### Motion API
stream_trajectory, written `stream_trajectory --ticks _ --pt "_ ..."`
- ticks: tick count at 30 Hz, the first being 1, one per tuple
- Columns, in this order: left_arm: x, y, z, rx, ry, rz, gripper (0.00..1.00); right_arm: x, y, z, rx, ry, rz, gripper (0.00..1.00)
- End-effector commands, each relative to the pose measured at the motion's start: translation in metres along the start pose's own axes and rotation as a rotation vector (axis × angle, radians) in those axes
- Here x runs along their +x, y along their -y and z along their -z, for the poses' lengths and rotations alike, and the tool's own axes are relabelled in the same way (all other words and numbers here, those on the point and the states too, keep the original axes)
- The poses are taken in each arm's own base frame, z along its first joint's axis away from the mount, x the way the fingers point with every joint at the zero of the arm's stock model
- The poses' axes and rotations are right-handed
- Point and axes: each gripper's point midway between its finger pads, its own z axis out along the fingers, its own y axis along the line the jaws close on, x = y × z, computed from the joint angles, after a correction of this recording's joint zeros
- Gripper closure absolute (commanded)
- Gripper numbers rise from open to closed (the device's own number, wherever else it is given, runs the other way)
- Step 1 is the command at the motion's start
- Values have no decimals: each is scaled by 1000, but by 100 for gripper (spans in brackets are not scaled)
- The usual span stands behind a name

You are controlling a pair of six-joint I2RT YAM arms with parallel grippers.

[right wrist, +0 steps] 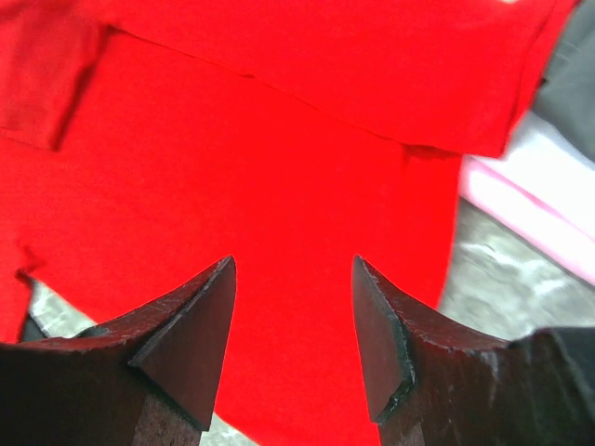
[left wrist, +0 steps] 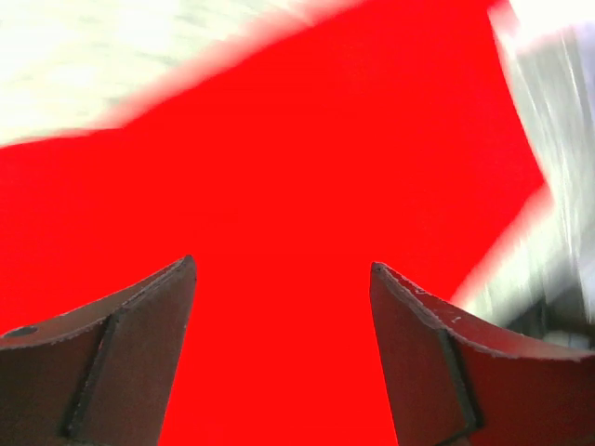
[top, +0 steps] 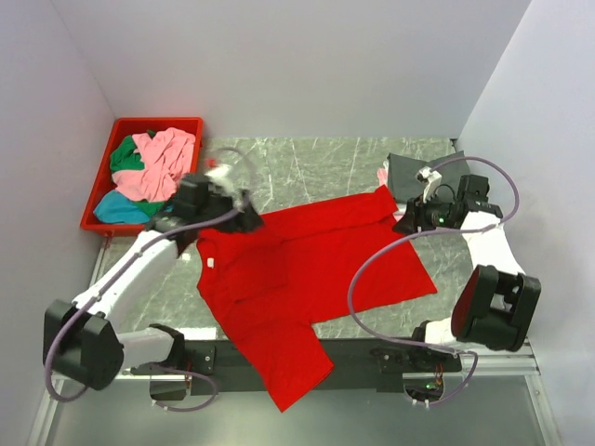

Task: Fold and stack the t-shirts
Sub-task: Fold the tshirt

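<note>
the red t-shirt (top: 307, 279) is soft, light cloth with no stiffness of its own; i judge it will sag and crease wherever it is lifted, drag on the table (top: 307, 163) rather than slide cleanly, and slip out of a shallow pinch; it cannot break, so a firm bite is safe; the best holds look like the doubled, stitched parts: hem corners, sleeve cuffs, shoulder seams; a pinch in mid-panel would only raise a tent of cloth.

it lies spread and mostly flat to the right of the red bin (top: 158, 121) and nearer the arm bases than the bin; its collar end is just beside the bin's near right corner; its hem end reaches away from the bin toward the dark grey t-shirt (top: 409, 172); one part, a sleeve as far as i can tell, trails over the black rail (top: 363, 351) at the bases; a pink tee (top: 163, 158) and others are heaped inside the bin.

the left gripper (top: 240, 212), just off the bin's near right corner, hangs over the shirt's upper edge; its wrist view is blurred, yet shows the jaws spread, nothing between them, red cloth below; whether the tips touch the cloth i cannot tell.

the right gripper (top: 406, 223), well right of the bin beside the grey tee, is over the shirt's far hem corner; its jaws stand apart and empty, a stitched fold line ahead of the tips.
</note>
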Motion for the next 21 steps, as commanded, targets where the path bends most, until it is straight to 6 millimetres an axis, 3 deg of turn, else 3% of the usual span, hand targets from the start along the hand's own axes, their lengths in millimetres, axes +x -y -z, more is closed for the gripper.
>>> stream_trajectory --ticks 1,4,6,8,9,21 --pt "-10 -77 8 -197 143 261 20 -8 15 12 128 23 72 40" --pt "-16 -111 9 -321 199 350 23 -6 15 12 140 23 61 40" --pt "-5 -138 5 -458 157 378 31 -3 13 11 132 23 47 40" --pt "-10 -148 4 -517 138 381 37 -3 13 9 126 28 46 40" --pt "-6 -164 2 -598 123 381 37 -2 14 9 127 27 41 40" --pt "-1 -217 -17 -838 52 387 39 2 14 4 80 28 6 40"
